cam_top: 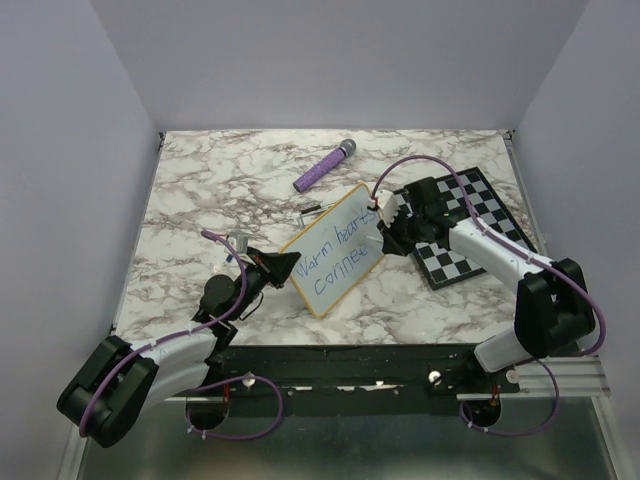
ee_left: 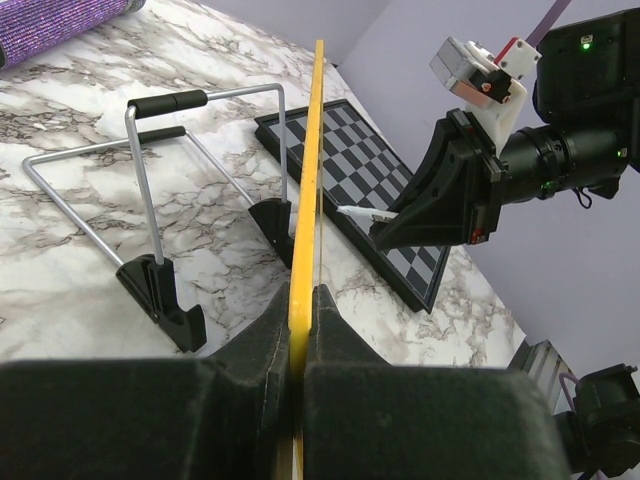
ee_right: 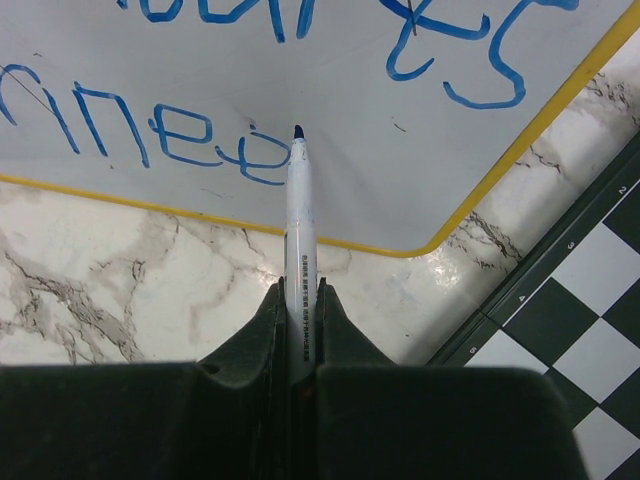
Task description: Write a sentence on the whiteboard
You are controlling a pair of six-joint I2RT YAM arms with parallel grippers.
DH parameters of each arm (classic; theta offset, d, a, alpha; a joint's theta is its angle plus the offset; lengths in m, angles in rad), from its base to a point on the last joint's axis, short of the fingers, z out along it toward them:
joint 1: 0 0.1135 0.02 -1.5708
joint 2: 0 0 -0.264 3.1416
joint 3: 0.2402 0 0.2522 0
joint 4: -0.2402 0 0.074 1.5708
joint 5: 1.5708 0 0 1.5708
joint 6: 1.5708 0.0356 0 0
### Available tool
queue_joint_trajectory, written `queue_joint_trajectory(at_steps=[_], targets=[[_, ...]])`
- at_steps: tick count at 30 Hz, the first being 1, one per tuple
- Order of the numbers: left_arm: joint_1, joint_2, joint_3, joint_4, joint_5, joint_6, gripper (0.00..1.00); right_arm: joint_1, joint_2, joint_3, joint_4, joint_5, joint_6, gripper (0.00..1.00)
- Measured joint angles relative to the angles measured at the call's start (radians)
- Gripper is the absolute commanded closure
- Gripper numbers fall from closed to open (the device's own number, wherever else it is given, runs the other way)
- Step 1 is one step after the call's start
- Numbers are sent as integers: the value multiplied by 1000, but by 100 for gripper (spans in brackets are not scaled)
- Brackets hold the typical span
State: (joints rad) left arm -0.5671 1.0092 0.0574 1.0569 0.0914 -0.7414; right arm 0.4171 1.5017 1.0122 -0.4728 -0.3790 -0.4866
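The whiteboard (cam_top: 318, 277), white with a yellow frame, stands tilted at the middle of the table. Blue words, the sentence (cam_top: 336, 247), run across it in two lines. My left gripper (cam_top: 291, 266) is shut on the board's left edge; in the left wrist view the yellow frame (ee_left: 316, 150) runs edge-on up from between the jaws of that gripper (ee_left: 298, 296). My right gripper (cam_top: 384, 233) is shut on a white marker (ee_right: 300, 230). Its blue tip sits at the last letter of the lower line (ee_right: 200, 150) on the whiteboard (ee_right: 330, 90).
A black-and-white chessboard (cam_top: 470, 225) lies under the right arm, right of the board. A purple cylinder (cam_top: 325, 167) lies at the back. A wire stand with black feet (ee_left: 160, 180) sits behind the board. My right gripper (ee_left: 400, 225) is close to the board's written side.
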Motion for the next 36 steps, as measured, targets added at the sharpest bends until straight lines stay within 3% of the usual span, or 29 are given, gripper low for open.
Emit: queue_joint_trajectory(at_steps=[20, 36], targets=[[0, 12, 0, 11, 3, -1, 100, 0, 58, 0, -18, 2, 0, 99], [0, 16, 0, 16, 6, 0, 100, -7, 32, 0, 45, 111, 76, 99]])
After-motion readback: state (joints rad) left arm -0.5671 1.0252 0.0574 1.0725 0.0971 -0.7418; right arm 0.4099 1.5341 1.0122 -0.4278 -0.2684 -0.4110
